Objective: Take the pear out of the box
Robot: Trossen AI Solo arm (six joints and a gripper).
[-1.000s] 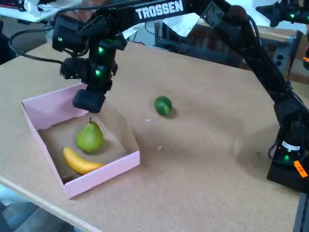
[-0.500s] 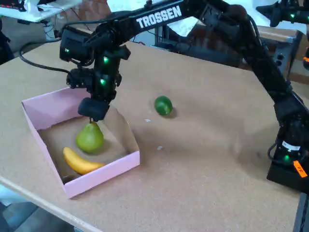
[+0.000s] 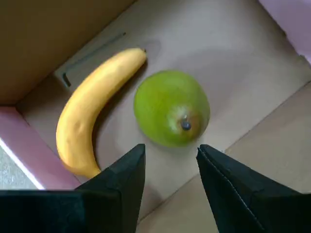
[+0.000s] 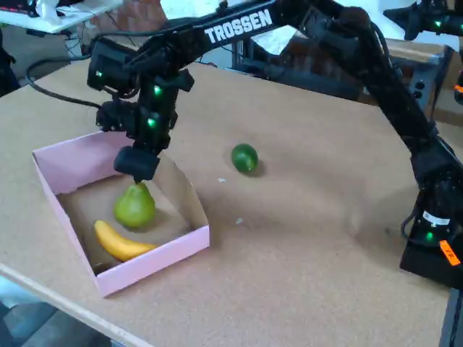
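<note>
The yellow-green pear (image 3: 171,108) (image 4: 134,205) stands upright on the brown floor of the pink box (image 4: 155,264) (image 3: 19,145), its dark stem up. My gripper (image 3: 170,160) (image 4: 136,165) hangs just above the pear's top, open, with its two black fingers (image 3: 124,174) apart and nothing between them. In the wrist view the pear lies just beyond the fingertips, slightly ahead of the gap.
A yellow banana (image 3: 90,109) (image 4: 119,242) lies in the box beside the pear, towards the near wall. A dark green lime (image 4: 244,157) sits on the cork tabletop to the right of the box. The arm's base (image 4: 434,246) stands at the far right.
The gripper came straight down over the pear. The pear, banana and lime have not moved.
</note>
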